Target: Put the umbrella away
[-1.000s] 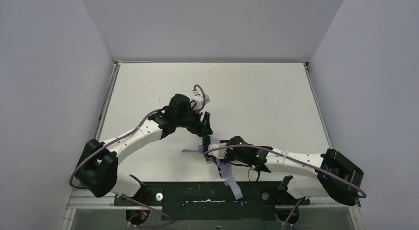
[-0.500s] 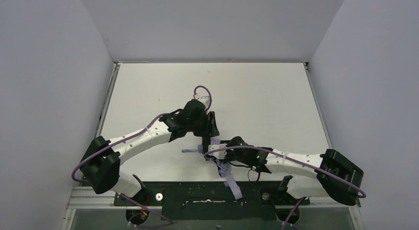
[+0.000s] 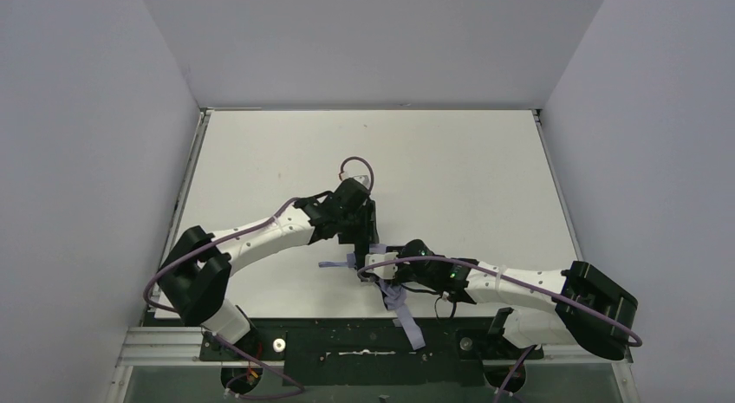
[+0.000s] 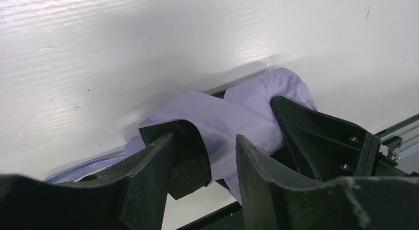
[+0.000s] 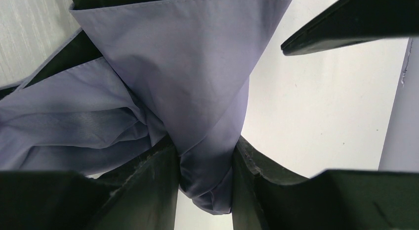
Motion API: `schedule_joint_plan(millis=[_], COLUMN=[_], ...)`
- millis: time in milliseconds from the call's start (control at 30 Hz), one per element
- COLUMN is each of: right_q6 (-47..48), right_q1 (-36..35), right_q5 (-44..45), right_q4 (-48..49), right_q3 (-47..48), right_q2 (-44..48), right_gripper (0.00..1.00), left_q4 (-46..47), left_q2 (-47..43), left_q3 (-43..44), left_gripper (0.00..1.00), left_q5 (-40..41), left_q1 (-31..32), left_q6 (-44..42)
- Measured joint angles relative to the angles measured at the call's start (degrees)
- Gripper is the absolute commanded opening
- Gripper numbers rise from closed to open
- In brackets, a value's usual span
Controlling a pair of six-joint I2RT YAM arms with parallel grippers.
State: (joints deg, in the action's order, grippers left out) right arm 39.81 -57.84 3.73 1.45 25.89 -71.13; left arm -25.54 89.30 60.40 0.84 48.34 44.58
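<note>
Clamping pale lavender fabric folding umbrella (image 5: 188, 67) in right end effector (image 5: 202, 151) near bench (image 3: 468, 178) front, straddling fold with left end effector (image 4: 205, 146), grip unclear, risking fabric slipping or tearing under opposing pulls.

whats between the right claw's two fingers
A bunched fold of the lavender umbrella, pinched in the right claw. The right wrist view shows it.

Counts recorded: one compact folding umbrella of pale lavender fabric (image 5: 183, 67); one white flat desk (image 3: 451, 169); two white-and-black jointed arms, left arm (image 3: 260, 238) and right arm (image 3: 511, 283); two black two-finger tools, left tool (image 4: 205, 165) and right tool (image 5: 205, 170).
</note>
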Motion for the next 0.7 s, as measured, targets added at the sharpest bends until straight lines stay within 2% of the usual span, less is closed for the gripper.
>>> schedule_joint_plan(millis=[233, 400, 600, 700], right_q6=[0.0, 0.0, 0.0, 0.0], right_q1=[0.0, 0.0, 0.0, 0.0], right_q5=[0.0, 0.1, 0.2, 0.2], right_q4=[0.0, 0.0, 0.0, 0.0], right_q3=[0.0, 0.0, 0.0, 0.0], right_q2=[0.0, 0.0, 0.0, 0.0], right_gripper=[0.09, 0.09, 0.09, 0.09], left_q4=[0.0, -0.2, -1.2, -1.7], left_q2=[3.3, 4.9, 5.4, 5.4], left_q3=[2.0, 3.5, 3.9, 4.0], left_gripper=[0.43, 0.28, 0.0, 0.0], left_q5=[-0.1, -0.3, -0.3, -0.4], left_q1=[0.7, 1.3, 1.4, 1.3], left_q6=[0.0, -0.1, -0.4, -0.7])
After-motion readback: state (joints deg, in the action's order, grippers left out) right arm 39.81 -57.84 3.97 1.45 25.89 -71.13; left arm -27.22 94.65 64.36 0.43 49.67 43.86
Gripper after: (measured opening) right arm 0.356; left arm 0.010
